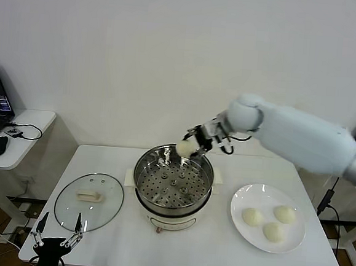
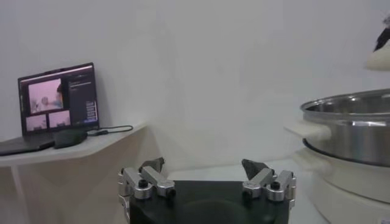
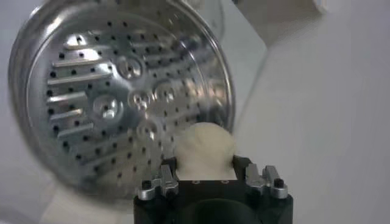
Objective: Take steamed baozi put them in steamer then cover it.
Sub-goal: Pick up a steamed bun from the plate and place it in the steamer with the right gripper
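Bun over the steamer's far rim

The right pincer (image 1: 192, 145) grips a bun (image 1: 185, 148) above the steamer (image 1: 172, 185) mid-desk; released here, it could catch the rim and roll off. The left pincer (image 1: 57, 239) waits open at the near-left corner.

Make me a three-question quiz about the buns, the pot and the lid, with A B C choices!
1. Where is the cover?
A. on the steamer
B. flat on the table, on the robot's left of the steamer
C. on the plate

2. How many baozi lie on the plate?
A. one
B. three
C. five

3. What is the right gripper doing?
A. holding a baozi
B. hanging empty
C. gripping the cover

Answers: 1 B, the cover rests beside the steamer; 2 B, three show there; 3 A, its fingers clamp a bun above the steamer's rim.
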Robot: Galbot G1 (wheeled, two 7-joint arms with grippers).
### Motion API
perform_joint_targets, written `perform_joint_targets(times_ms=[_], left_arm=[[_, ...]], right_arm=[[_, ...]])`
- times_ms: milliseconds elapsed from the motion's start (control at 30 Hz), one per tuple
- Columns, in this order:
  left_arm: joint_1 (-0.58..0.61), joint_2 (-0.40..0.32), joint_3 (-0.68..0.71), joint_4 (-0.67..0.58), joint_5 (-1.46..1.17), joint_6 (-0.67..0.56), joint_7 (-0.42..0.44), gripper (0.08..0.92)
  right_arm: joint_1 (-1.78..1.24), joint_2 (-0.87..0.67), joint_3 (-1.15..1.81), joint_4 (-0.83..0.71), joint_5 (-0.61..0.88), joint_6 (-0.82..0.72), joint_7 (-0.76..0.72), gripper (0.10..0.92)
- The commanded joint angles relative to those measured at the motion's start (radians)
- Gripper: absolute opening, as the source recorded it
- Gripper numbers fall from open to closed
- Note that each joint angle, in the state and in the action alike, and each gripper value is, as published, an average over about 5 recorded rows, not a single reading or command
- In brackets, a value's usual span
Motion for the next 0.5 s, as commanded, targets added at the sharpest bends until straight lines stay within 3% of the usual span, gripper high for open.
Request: perform_joint_targets(times_ms=[33, 200, 500], left_arm=[[0.000, -0.001, -0.002, 0.000, -0.003, -0.001, 0.000, 0.823], [0.002, -0.005, -0.005, 0.003, -0.003, -0.004, 0.000, 0.823], [-0.001, -0.007, -0.006, 0.013, -0.003, -0.007, 0.000, 0.823]], right_arm=[[0.008, 0.147, -0.094, -0.063, -0.096, 0.097, 0.008, 0.585], [-0.029, 0.185, -0.096, -0.147, -0.253, 0.186, 0.020, 0.585], [-0.072, 0.196, -0.078, -0.218, -0.388, 0.274, 0.039, 0.585]])
